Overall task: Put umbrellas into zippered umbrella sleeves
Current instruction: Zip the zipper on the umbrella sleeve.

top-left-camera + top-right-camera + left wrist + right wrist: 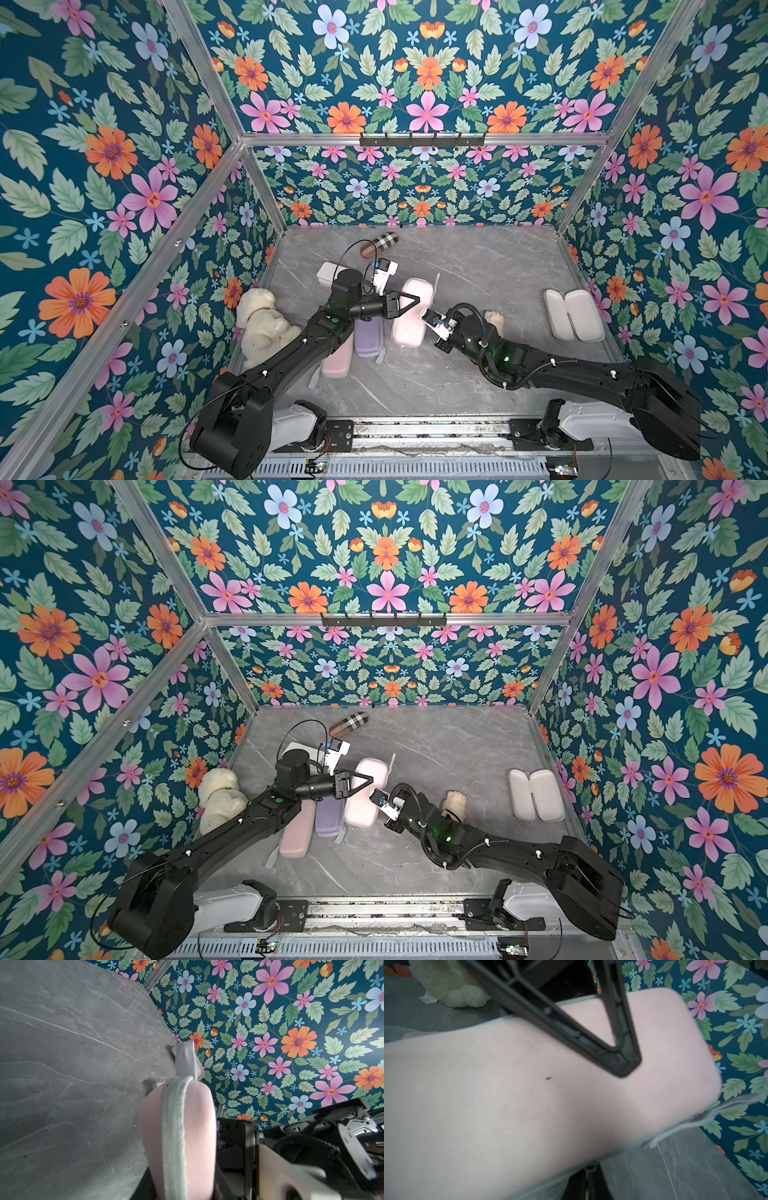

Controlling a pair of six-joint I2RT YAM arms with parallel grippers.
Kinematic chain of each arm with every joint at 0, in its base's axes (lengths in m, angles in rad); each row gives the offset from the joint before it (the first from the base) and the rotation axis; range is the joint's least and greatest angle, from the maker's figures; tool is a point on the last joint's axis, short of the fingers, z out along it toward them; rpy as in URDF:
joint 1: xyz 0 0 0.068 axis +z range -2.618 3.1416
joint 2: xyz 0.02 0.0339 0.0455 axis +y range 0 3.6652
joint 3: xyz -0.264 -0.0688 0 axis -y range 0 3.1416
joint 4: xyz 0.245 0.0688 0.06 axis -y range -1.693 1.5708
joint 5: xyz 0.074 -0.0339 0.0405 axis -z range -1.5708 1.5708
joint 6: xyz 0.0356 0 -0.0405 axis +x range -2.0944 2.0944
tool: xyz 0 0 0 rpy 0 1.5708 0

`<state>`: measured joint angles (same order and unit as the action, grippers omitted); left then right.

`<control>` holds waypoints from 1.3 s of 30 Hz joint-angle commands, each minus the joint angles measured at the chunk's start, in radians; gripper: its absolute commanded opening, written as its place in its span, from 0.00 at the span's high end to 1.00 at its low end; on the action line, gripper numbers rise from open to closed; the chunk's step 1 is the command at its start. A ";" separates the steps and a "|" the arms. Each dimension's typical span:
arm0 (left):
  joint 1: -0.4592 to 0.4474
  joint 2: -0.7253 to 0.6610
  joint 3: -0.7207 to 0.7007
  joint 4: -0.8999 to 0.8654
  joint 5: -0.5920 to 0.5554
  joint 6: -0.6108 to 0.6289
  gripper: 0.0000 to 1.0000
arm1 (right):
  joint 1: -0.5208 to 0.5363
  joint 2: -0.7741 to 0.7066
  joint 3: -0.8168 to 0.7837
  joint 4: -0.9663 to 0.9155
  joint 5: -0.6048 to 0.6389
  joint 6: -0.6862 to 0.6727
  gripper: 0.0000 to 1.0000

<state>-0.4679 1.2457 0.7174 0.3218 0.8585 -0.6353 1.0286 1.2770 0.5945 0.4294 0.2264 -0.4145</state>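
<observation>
Pink sleeve: held above the counter, seam zipped at the visible end, clamped top and underside by the left hand. Right hand: clenched at its near edge, catch hidden. Risk: a zip tug likely twists the sleeve loose. Cream umbrella stands just beyond.

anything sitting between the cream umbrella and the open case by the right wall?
Nothing visible. Only bare table lies between the cream umbrella and the open sleeve, and both halves of the sleeve are empty.
</observation>
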 commanded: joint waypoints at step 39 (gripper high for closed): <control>-0.220 -0.012 -0.411 0.983 -1.150 -0.284 1.00 | -0.042 0.050 0.068 -0.061 -0.253 1.185 0.49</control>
<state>-0.6868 1.2552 0.3038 1.2598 -0.2077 -0.9318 1.0306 1.3682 0.7063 0.4168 0.0753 0.6239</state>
